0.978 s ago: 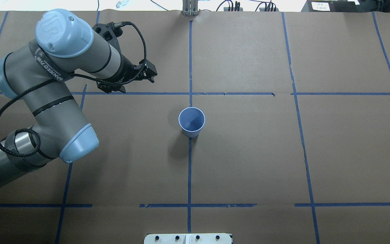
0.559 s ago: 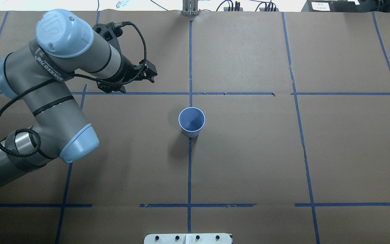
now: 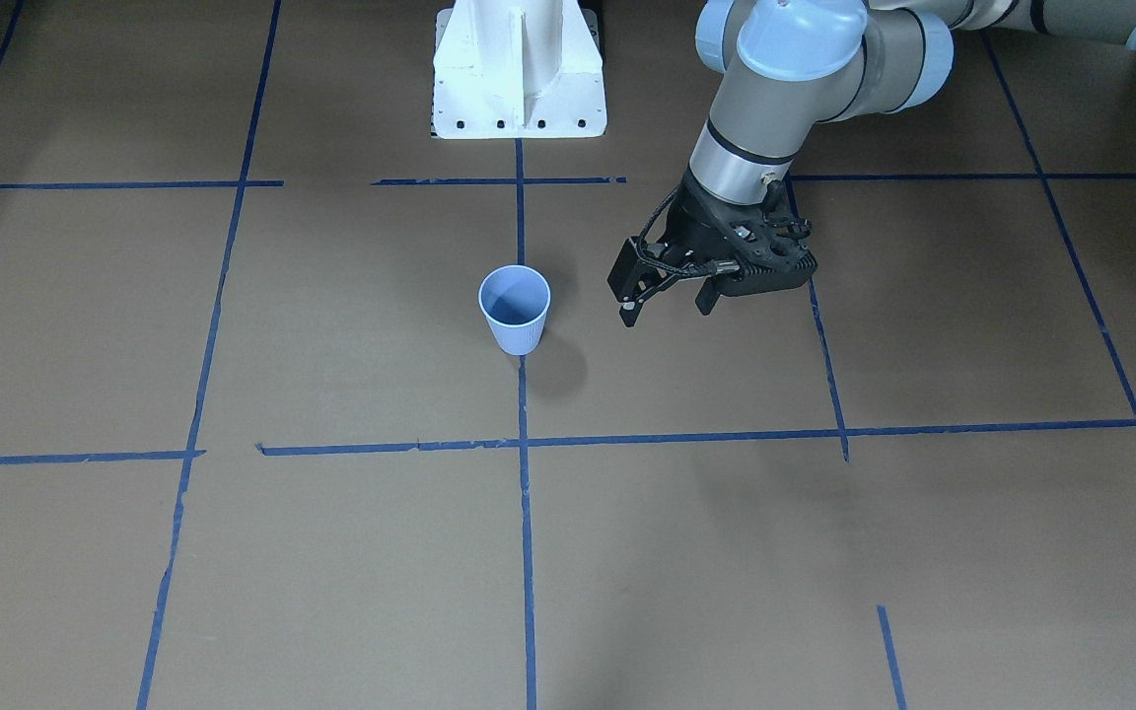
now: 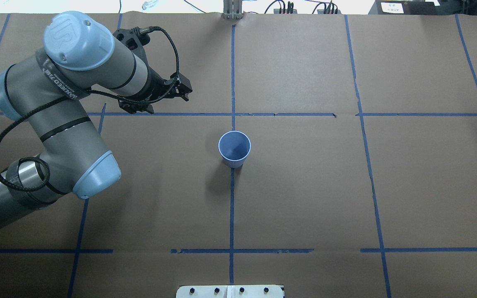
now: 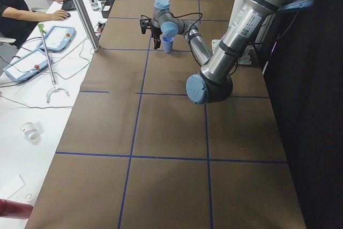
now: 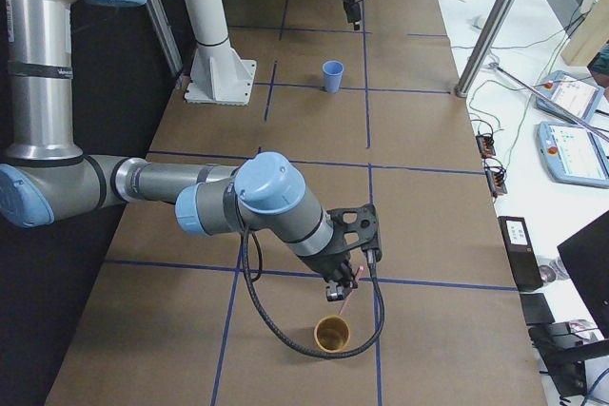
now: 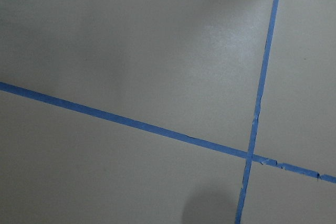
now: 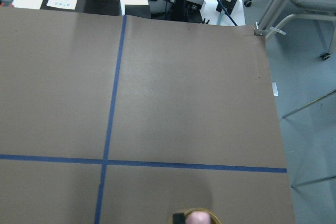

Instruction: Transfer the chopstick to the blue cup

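Over the last second no motion is recorded overhead. The left claw (image 3: 667,309) is held spread and empty, near the blue cup (image 3: 515,311) but apart from it. The chopstick (image 6: 346,297) is seen at the right claw (image 6: 344,284), whose grip cannot be told, above a tan cup (image 6: 332,334) and well apart from the blue cup. The transfer is judged barely begun.

The cup (image 4: 234,148) stands at the middle of the overhead frame, on the table (image 4: 304,198), right on a tape line (image 4: 232,207). The left gripper (image 4: 186,93) hangs to its upper left, well apart. Seen from the table's right end, the right gripper (image 6: 348,280) sits low at the frame's centre, just above a second cup (image 6: 332,335), with the chopstick (image 6: 345,301) slanting down between them. The base (image 6: 217,73) stands at upper left there.
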Tool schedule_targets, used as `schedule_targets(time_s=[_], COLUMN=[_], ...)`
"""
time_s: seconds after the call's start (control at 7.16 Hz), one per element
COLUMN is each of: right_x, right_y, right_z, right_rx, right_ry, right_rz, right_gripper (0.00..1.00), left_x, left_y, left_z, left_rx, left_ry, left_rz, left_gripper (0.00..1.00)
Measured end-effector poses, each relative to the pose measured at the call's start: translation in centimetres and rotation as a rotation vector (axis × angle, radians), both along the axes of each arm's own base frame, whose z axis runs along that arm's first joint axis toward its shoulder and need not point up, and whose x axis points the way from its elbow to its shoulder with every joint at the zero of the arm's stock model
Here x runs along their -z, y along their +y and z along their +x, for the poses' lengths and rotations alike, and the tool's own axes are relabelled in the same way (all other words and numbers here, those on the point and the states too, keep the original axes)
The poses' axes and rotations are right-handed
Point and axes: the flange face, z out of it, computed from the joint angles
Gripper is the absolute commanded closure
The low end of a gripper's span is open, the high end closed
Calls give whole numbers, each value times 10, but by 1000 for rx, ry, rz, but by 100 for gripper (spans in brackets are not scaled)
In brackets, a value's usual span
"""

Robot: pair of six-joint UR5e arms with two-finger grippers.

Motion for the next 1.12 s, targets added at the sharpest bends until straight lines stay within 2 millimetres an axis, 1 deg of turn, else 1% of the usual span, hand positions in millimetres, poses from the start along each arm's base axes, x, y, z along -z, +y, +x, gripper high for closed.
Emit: schedule_targets(time_s=[0.14,0.28,0.42,0.56,0.7,0.84,0.98,1.12], right_x=[31,79,130,186,249,310,362,400], right_y=[-20,-47,-73,-97,-116,-124,-116,-96], right_z=[-32,-77,-127,-180,-235,-288,-344,-400], right_rx=[49,105,174,237,271,288,294,286], right_ry=[-77,-138,-176,-213,-265,-322,-369,-401], right_rz=[28,50,84,117,127,121,105,94], right_gripper=[99,99,98,98,98,98,98,98], left_x=[-1,-3,-4,-4,-6,-8,-9,-10], left_y=[0,0,0,0,-2,-4,-7,-11], left_z=[0,0,0,0,-1,-3,-7,-11], left_rx=[0,0,0,-1,1,5,9,12], left_ry=[-2,-4,-5,-5,-7,-9,-13,-16], left_rz=[0,0,0,0,-1,0,3,9], left_gripper=[4,4,4,4,4,4,4,4])
